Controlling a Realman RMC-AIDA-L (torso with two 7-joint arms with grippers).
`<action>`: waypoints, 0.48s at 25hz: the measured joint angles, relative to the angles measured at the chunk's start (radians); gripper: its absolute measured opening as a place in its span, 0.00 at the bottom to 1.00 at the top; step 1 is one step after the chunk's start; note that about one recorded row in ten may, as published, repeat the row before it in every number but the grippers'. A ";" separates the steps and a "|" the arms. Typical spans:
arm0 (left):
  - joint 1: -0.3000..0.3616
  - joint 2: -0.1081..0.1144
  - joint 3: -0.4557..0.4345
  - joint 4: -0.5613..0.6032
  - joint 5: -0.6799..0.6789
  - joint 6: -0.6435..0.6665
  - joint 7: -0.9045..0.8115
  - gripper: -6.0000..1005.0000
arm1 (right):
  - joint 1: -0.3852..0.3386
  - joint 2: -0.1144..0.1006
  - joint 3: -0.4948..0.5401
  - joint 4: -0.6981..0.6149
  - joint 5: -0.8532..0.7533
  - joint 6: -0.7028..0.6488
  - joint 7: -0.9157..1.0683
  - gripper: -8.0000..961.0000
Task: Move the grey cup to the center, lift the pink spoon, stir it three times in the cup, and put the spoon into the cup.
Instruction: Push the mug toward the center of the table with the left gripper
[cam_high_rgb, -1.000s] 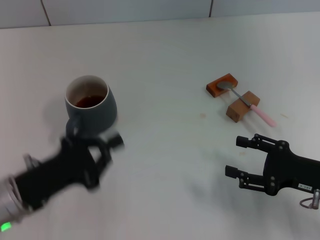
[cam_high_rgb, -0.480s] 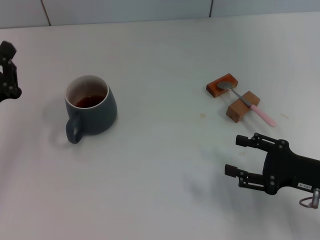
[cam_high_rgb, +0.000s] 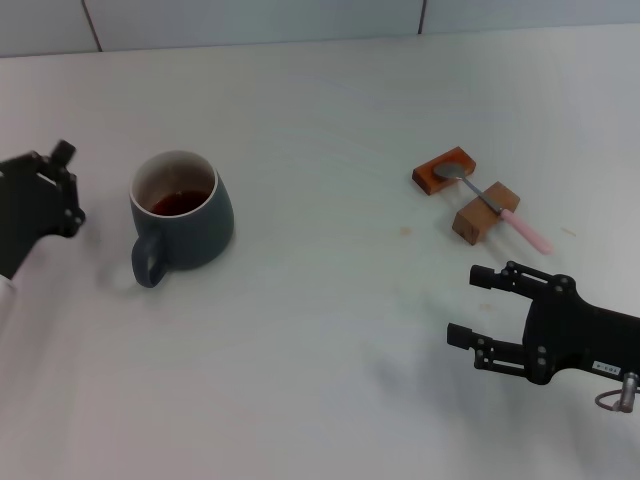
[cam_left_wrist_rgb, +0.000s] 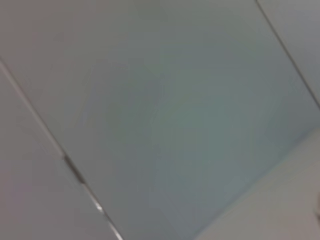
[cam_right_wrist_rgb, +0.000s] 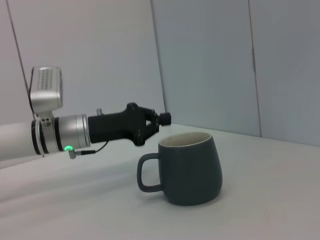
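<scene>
- Left gripper (cam_high_rgb: 62, 185) hung at the left edge of the head view, just beside the grey cup (cam_high_rgb: 182, 222) on the side away from the spoon, not touching it; the right wrist view showed its black fingers (cam_right_wrist_rgb: 161, 119) reaching level above the table towards the cup's rim, but whether they stood apart or together could not be told
- Behind that gripper the same view showed the arm's silver wrist ring with a small green light, stretched out nearly flat
- Grey cup stood upright on the white table (cam_high_rgb: 320, 330), left of centre, with its loop handle turned towards the robot; it was squat and rounded, dark blue-grey outside, with a pale rim, a white inside and a dark reddish liquid low in it
- Pink spoon (cam_high_rgb: 492, 205) lay well to the right, its silver bowl in the hollow of one brown wooden block (cam_high_rgb: 443, 171) and its neck across a second block (cam_high_rgb: 484, 212), the slim pink handle jutting past that block towards the right
- Right gripper (cam_high_rgb: 470, 308) hovered low at the near right, short of the blocks, pointing left, its two fingers spread wide apart with nothing between them
</scene>
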 joint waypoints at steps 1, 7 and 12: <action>0.005 0.000 0.011 -0.012 0.001 -0.019 0.015 0.00 | 0.000 0.000 0.000 0.000 0.000 0.000 0.000 0.82; 0.015 -0.004 0.050 -0.042 0.009 -0.071 0.037 0.00 | 0.004 0.000 0.000 0.000 0.000 0.001 0.000 0.82; 0.022 -0.004 0.073 -0.106 0.009 -0.146 0.066 0.00 | 0.007 0.000 0.000 0.000 -0.001 0.001 0.000 0.82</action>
